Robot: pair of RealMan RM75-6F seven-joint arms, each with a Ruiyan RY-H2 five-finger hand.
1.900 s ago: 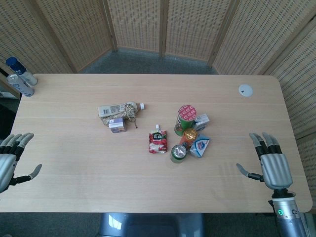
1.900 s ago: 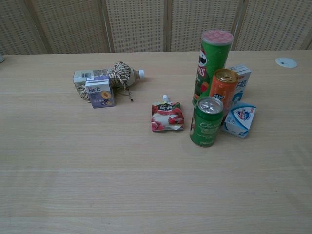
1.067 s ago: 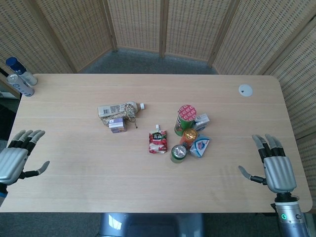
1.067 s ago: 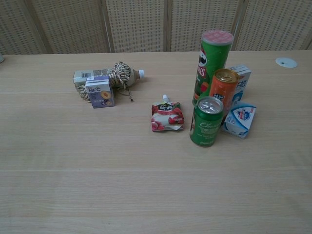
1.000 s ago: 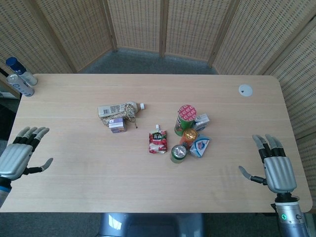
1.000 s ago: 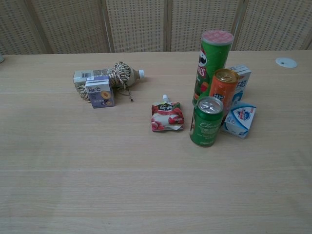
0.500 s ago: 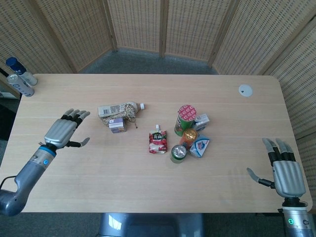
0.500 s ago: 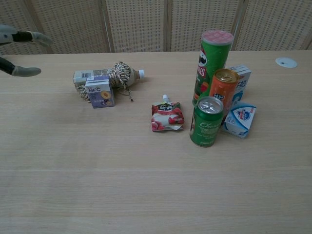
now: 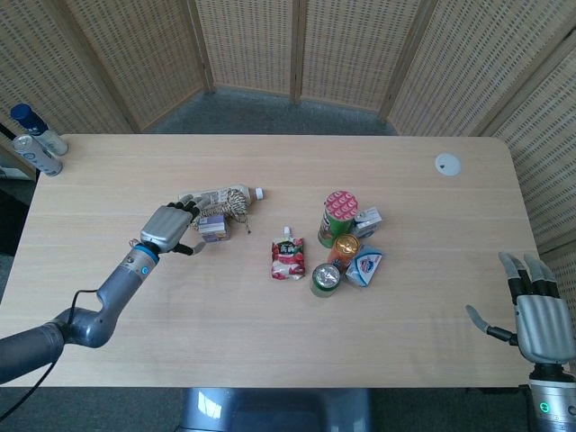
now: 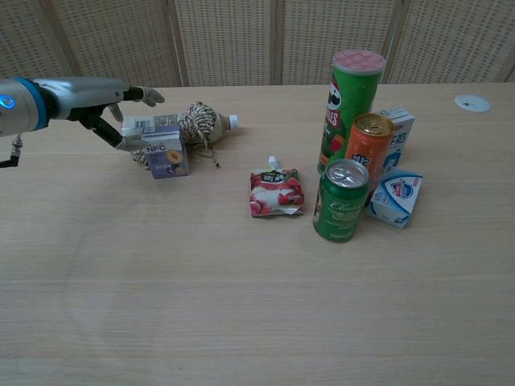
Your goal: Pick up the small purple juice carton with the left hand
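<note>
The small purple juice carton stands upright on the table, pressed against a twine-wrapped bottle lying behind it. My left hand hovers just left of the carton, fingers spread, holding nothing; its thumb reaches close to the carton's left side, and I cannot tell if it touches. My right hand sits open at the table's near right corner, far from the carton, and shows only in the head view.
A red pouch lies at centre. Right of it cluster a tall green tube, an orange can, a green can and small white cartons. Two bottles stand at the far left corner.
My left hand has swept in from the table's left edge to just beside the purple carton. My right hand has drawn back toward the near right corner.
</note>
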